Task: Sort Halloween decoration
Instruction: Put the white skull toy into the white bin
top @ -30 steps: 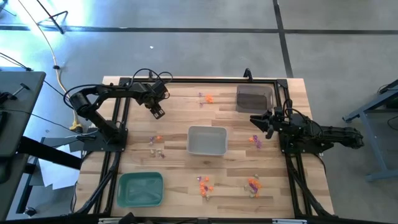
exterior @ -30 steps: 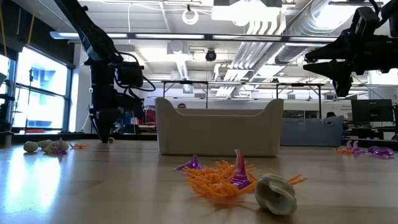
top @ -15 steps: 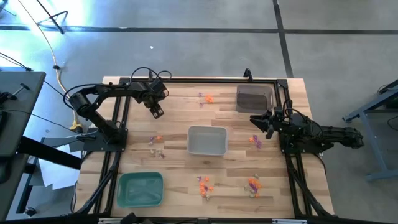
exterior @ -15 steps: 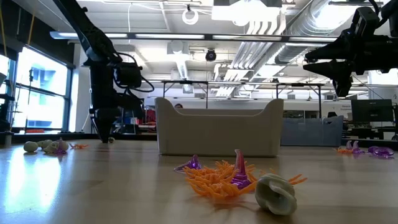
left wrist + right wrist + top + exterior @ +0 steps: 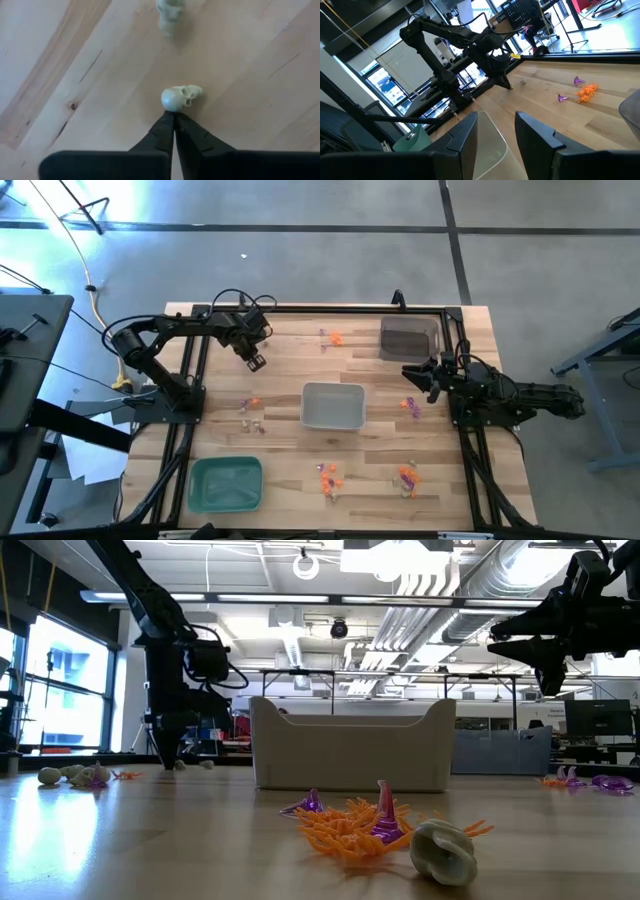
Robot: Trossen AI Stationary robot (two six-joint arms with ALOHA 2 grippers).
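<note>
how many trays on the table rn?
3: green tray at the near left corner, white tray in the middle, dark tray at the far right. None looks hidden.

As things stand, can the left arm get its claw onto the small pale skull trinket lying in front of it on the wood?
Probably not as it stands. The left claw is shut, its tips just short of the small pale skull trinket, which lies free on the bare wooden table. Nothing blocks the way, but the claw would have to reopen first.
</note>
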